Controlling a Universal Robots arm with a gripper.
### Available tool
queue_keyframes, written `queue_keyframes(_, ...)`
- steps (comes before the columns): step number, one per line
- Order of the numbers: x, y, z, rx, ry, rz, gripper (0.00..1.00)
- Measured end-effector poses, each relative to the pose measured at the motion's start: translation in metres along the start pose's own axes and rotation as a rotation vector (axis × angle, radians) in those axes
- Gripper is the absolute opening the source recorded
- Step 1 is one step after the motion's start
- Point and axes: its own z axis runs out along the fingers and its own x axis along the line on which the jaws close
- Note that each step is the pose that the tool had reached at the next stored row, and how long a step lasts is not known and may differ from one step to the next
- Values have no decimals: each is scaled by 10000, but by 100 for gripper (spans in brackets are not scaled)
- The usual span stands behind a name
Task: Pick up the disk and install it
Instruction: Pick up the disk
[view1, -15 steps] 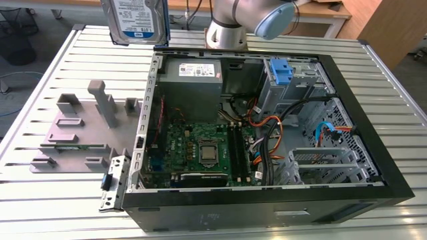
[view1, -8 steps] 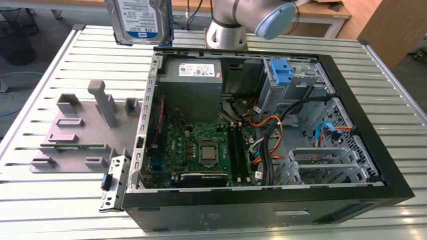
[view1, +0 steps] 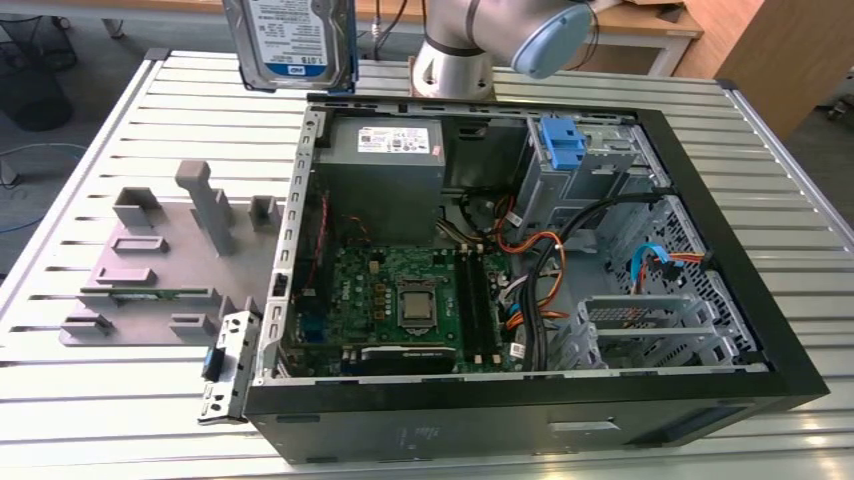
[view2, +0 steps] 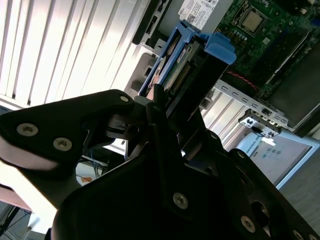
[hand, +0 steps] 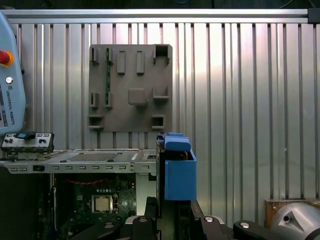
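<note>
The disk (view1: 290, 42), silver with a white-and-blue label and blue side rails, hangs upright in the air above the table's far edge, behind the open computer case (view1: 534, 400). In the second wrist view my gripper (view2: 161, 100) is shut on the disk (view2: 186, 62), whose connector end and blue rails stick out past the black fingers (view2: 117, 102). In the first wrist view the disk (hand: 177, 172) appears edge-on above the gripper (hand: 170, 217), beside the case's rim.
Inside the case are a grey power-supply box (view1: 384, 150), a green motherboard (view1: 400, 300), cables and a drive bay with a blue caddy (view1: 566, 145). A grey fixture plate (view1: 154, 255) with a green circuit strip (view1: 147, 293) lies on the exterior view's left. The arm's base (view1: 451, 65) stands behind.
</note>
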Motion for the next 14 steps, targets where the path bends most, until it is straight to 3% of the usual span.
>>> queue_keyframes(14, -5, -182, 0, 0, 0, 0, 35)
